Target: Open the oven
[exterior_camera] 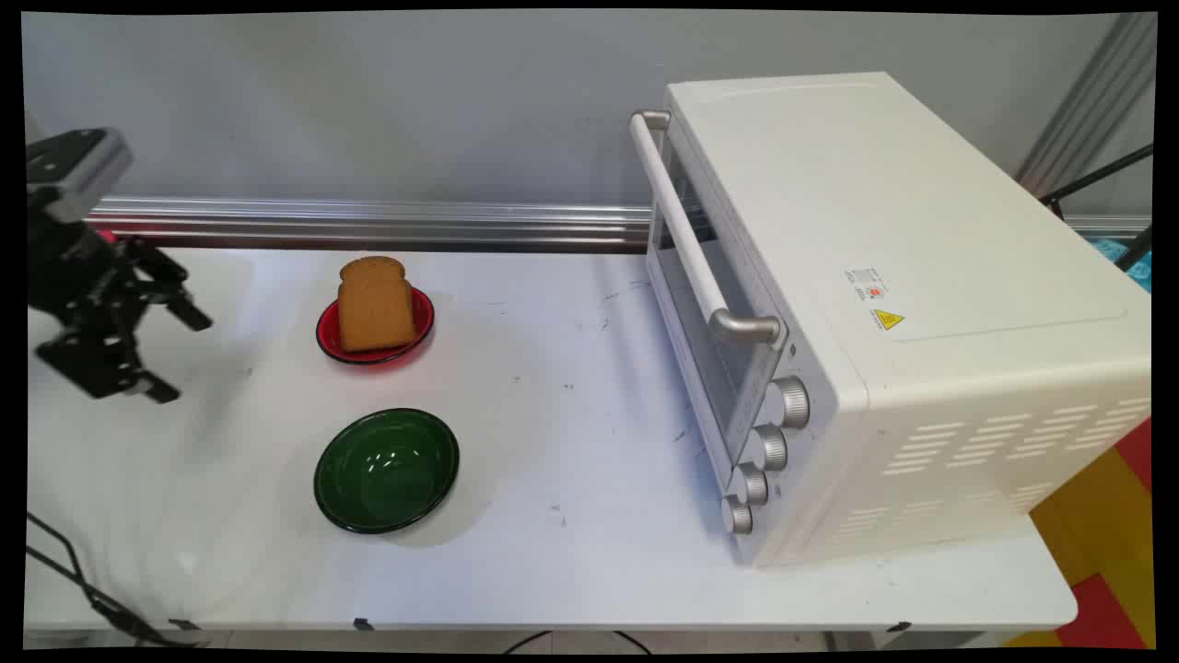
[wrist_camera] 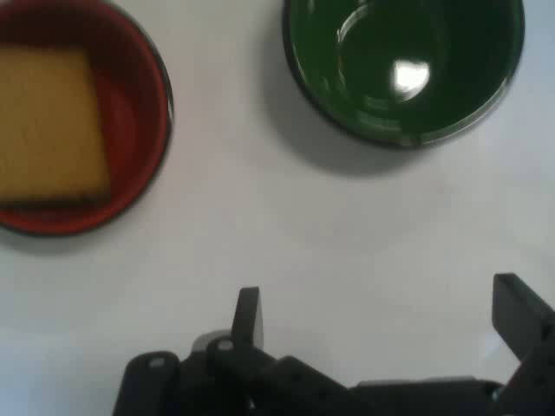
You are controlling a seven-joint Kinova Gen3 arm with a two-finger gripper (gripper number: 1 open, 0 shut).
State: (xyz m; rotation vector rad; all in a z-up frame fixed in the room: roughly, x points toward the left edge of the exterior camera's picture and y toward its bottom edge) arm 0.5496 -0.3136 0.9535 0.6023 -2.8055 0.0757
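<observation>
Claw (exterior_camera: 175, 354) held wide open and empty at table (exterior_camera: 571, 442) left — toast (exterior_camera: 373, 304) on red plate (exterior_camera: 419, 327) and green bowl (exterior_camera: 387, 470) nearest, untouched.

The white table (exterior_camera: 571, 460) carries a red bowl (exterior_camera: 416, 332) and an empty green bowl (exterior_camera: 387, 470), both just ahead of the hand and side by side, apart from each other. Far beyond them, well away from the hand, stands a white toaster oven (exterior_camera: 921, 304) with its door shut.
</observation>
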